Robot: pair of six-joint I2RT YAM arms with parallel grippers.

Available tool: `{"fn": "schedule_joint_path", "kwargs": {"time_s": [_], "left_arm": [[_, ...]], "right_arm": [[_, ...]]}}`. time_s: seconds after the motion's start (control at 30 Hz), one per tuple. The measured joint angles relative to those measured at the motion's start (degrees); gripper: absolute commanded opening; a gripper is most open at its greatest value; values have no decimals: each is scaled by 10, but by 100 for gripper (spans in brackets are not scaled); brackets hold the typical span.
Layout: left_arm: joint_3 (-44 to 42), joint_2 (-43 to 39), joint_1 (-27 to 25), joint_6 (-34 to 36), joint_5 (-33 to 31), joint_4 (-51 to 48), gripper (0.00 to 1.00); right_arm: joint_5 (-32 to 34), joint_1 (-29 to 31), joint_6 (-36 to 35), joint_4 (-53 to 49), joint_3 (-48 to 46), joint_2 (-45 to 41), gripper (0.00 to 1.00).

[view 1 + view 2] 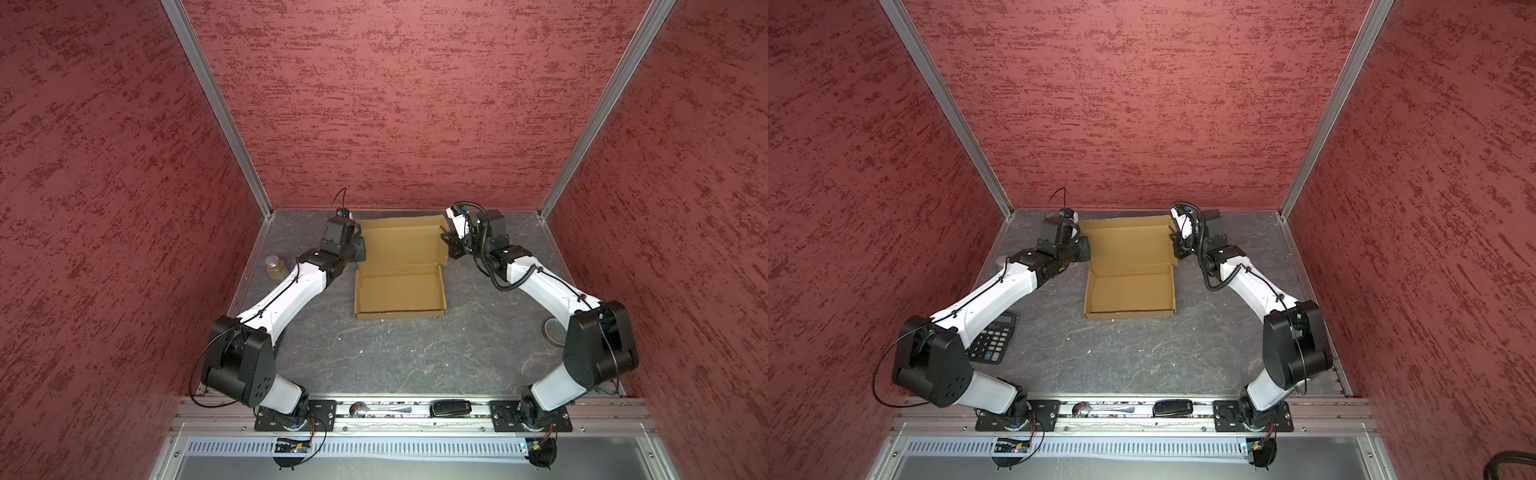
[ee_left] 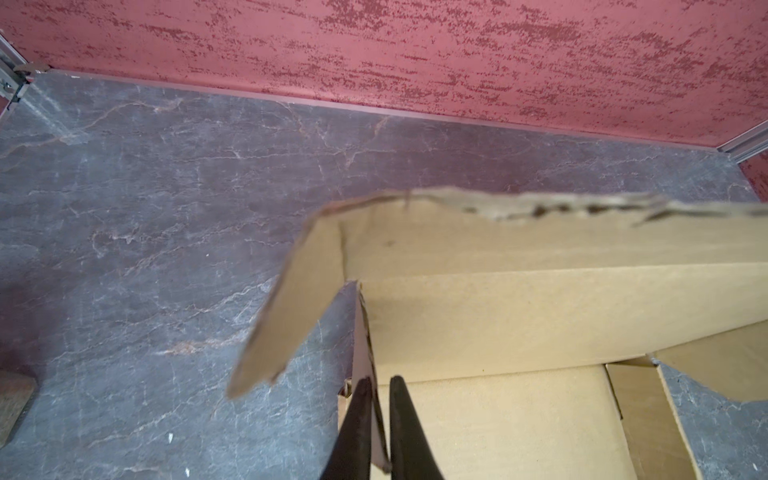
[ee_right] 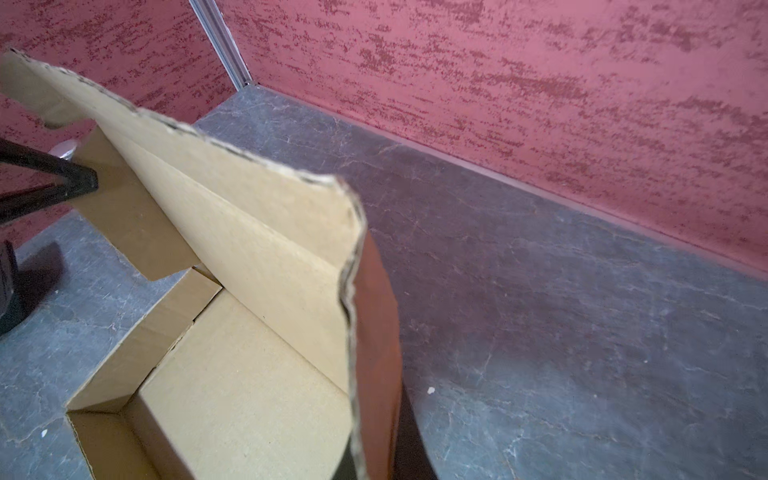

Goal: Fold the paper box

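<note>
Your left pincer [image 2: 378,386] pinches a side flap of the tan corrugated cardboard paper box [image 1: 399,291]; your right pincer [image 1: 448,245] clamps the opposite flap.

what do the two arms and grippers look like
Both arms have white tapered links between bulky black joint housings. The left arm carries thin black wires; the right arm carries a thick ribbed black hose. The left gripper has slim, black, tapering fingers; the right gripper is black too.
</note>
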Motion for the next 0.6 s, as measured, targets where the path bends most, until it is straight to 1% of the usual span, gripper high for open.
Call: {"fn": "schedule_joint_path", "kwargs": {"time_s": [0.13, 0.27, 0.47, 0.6], "left_arm": [[16, 21, 0, 0, 0, 0, 11], [30, 36, 0, 0, 0, 0, 11], [43, 48, 1, 2, 1, 1, 11], [43, 48, 0, 2, 5, 4, 11]], "right_arm": [[18, -1, -10, -20, 51, 33, 5], [30, -3, -5, -32, 85, 61, 6], [40, -3, 37, -29, 76, 64, 6], [44, -3, 66, -21, 42, 59, 7]]}}
